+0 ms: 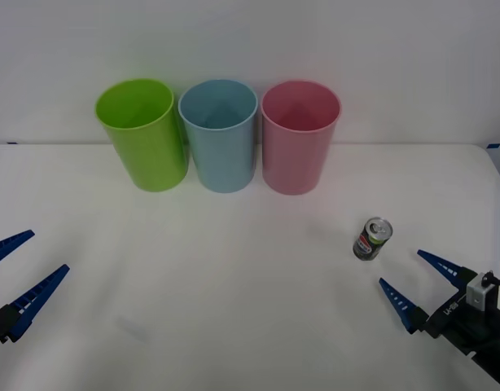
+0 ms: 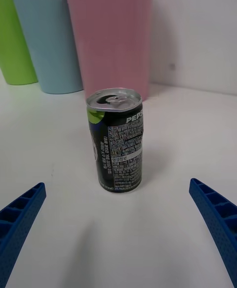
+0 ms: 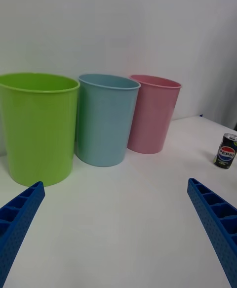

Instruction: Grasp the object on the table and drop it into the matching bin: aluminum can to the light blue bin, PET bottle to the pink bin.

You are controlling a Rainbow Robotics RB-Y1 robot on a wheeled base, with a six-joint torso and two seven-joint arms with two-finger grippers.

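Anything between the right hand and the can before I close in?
No. In the right wrist view, bare white table runs from the open right hand to the upright can; the front view agrees.

— What colours ahead of the right gripper (image 1: pixel 411 283)?
— Its fingers (image 2: pixel 19 216) are blue and ribbed. Between them, the aluminum can (image 2: pixel 115 140) is black with white print, a green patch and a silver top.
— Beyond it?
— The pink bin (image 2: pixel 111 33), the light blue bin (image 2: pixel 47 36), a lime green bin (image 2: pixel 15 41), all on the white table (image 1: pixel 234 277).
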